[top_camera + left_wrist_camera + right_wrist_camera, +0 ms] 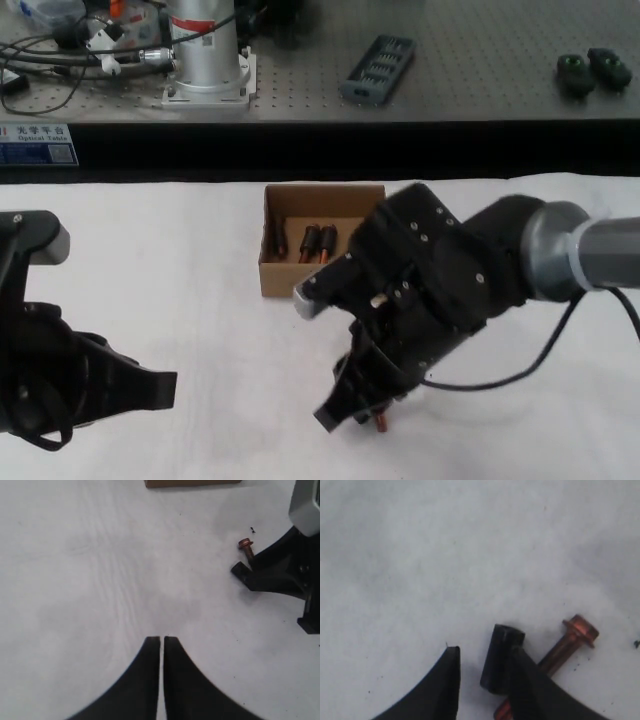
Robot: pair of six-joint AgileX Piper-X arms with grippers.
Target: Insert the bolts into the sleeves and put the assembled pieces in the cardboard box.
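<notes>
The bolt (568,646) lies on the white table (200,300), lower middle of the high view, beside my half-open right hand (485,655), which stands around a black sleeve (502,652) without pinching it, so I judge the sleeve pickup is in hand and I must close on it next; my left hand (162,647) is closed and empty.

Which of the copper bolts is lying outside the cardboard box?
The lone copper bolt on the white cloth, right beside the right gripper. The other copper pieces all lie inside the cardboard box.
</notes>
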